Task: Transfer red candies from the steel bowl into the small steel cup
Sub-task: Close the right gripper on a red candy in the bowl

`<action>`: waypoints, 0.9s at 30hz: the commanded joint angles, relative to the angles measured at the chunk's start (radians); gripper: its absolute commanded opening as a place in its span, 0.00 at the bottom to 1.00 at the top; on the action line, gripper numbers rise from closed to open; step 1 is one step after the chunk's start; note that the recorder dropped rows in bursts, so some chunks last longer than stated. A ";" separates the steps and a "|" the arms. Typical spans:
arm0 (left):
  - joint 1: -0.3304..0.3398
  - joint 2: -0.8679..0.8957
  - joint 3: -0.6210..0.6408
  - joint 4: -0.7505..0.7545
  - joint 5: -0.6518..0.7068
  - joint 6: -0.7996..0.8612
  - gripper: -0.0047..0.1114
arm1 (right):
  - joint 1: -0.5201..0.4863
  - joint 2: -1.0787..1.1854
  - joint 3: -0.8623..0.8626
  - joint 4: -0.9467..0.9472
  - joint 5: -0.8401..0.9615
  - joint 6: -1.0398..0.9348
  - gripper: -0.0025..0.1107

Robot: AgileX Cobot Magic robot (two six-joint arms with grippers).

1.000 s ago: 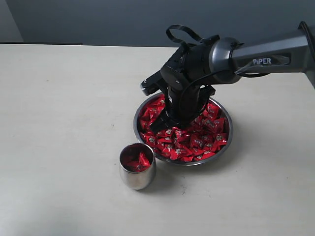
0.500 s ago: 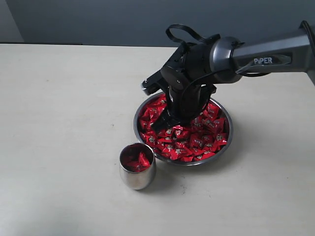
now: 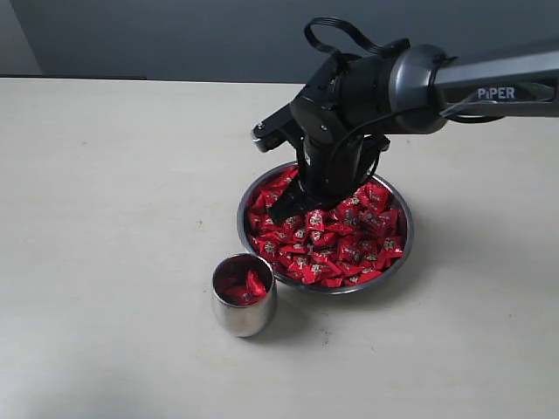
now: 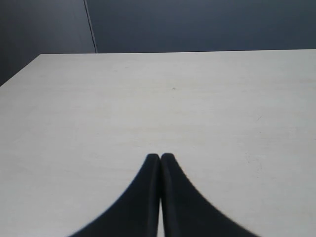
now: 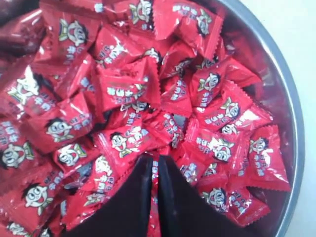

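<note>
The red candies (image 3: 341, 244) lie almost all in the steel bowl (image 3: 403, 249), which is full of them up to near the rim, and a few lie already in the small steel cup (image 3: 244, 316), which stands on the table (image 3: 105, 218) just beside the bowl, on the near left side of it. Compared with one second ago, the heap and the cup look the same, but the right gripper (image 3: 281, 212) has come a little upward: before, its tips were pushed down among the wrappers at the left part of the bowl, and now they are just above the top layer. In the right wrist view the two fingers (image 5: 140, 197) stand pressed nearly together, with only a thin slit between them. Whether a wrapper is pinched in that slit, I cannot tell, because the tips are dark against the red. I judge that this is the end of a picking attempt. If a candy was caught, the carry to the cup is next; if not, the arm must go down again. The left gripper (image 4: 160, 157) is closed on nothing, over bare table, away from the work.
</note>
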 commanded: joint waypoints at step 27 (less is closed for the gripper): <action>-0.005 -0.005 0.005 -0.006 -0.010 -0.001 0.04 | -0.008 0.067 -0.005 0.021 0.063 -0.017 0.39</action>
